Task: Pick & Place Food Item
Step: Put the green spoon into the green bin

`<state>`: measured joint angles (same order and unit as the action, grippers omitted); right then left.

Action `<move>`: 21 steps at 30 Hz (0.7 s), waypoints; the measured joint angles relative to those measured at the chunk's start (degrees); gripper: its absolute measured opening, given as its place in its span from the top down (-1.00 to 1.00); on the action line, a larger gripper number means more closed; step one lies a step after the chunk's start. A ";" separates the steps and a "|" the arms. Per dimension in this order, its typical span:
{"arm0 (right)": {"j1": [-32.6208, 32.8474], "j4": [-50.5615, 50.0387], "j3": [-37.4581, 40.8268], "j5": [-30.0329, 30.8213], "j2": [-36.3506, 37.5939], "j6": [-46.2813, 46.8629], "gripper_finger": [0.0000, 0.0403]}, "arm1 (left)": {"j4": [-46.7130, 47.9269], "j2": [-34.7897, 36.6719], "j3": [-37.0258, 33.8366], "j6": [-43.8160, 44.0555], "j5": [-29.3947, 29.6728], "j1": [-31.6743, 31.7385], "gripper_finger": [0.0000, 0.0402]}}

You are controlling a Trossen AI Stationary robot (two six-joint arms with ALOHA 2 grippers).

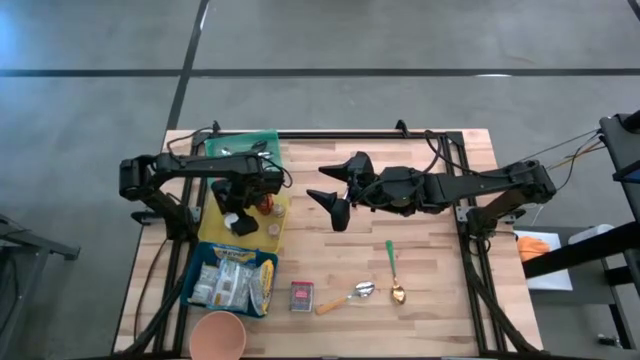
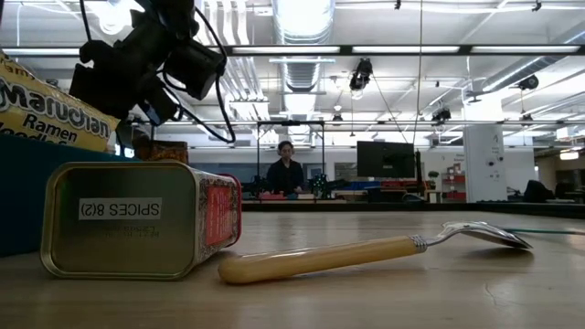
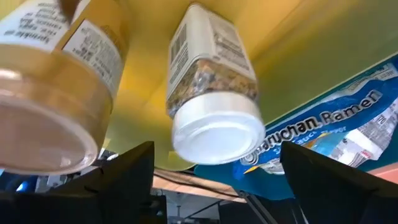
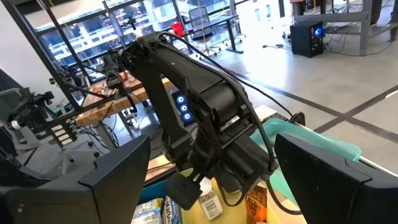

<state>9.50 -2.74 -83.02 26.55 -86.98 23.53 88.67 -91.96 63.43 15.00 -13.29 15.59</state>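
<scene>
We see the left gripper point(image 1: 240, 222) with its jaws spread wide, hanging over the yellow tray point(image 1: 212, 228) and straddling a white-capped spice jar point(image 3: 211, 93) without pinching it. That jar stands upright on the tray, cap toward the wrist camera. A second jar point(image 3: 53, 93) with a tan lid stands just beside it. The ramen packets point(image 1: 232, 282) in the blue bin point(image 1: 196, 272) crowd the tray's near edge. The right gripper point(image 1: 335, 190) hangs over bare table point(image 1: 420, 280) mid-board, jaws spread, holding nothing; open wood surrounds it. A tin point(image 1: 302, 296) and spoons point(image 1: 345, 297) lie near the front edge.
</scene>
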 joint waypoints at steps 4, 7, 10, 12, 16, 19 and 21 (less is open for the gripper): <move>0.00 0.00 0.00 0.00 0.00 0.00 -0.69 | 1.31 0.04 1.38 0.02 0.19 0.04 -0.78; 0.00 -0.09 0.00 0.00 0.00 0.00 -0.69 | 1.35 0.96 2.93 0.43 0.20 0.02 -0.78; 0.00 -0.81 0.00 -0.02 0.00 0.32 -0.69 | 1.31 1.55 4.89 1.46 0.97 0.02 -0.78; 0.00 -2.29 0.00 -0.02 0.08 1.24 -0.69 | 1.33 1.88 6.47 1.58 2.12 -0.01 -0.78; 0.00 -6.36 0.00 -0.05 0.32 2.74 -0.69 | 1.27 2.49 8.94 1.92 5.02 -0.10 -0.78; 0.00 -7.91 0.00 -0.07 0.71 3.52 -0.69 | 1.31 3.14 10.58 1.95 6.91 -0.13 -0.78; 0.00 -8.88 0.00 -0.07 1.36 3.65 -0.69 | 1.25 3.69 11.53 2.33 7.17 -0.13 -0.78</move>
<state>9.50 -11.63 -83.02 26.48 -85.62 27.18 89.92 -88.27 74.96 17.34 -6.12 15.46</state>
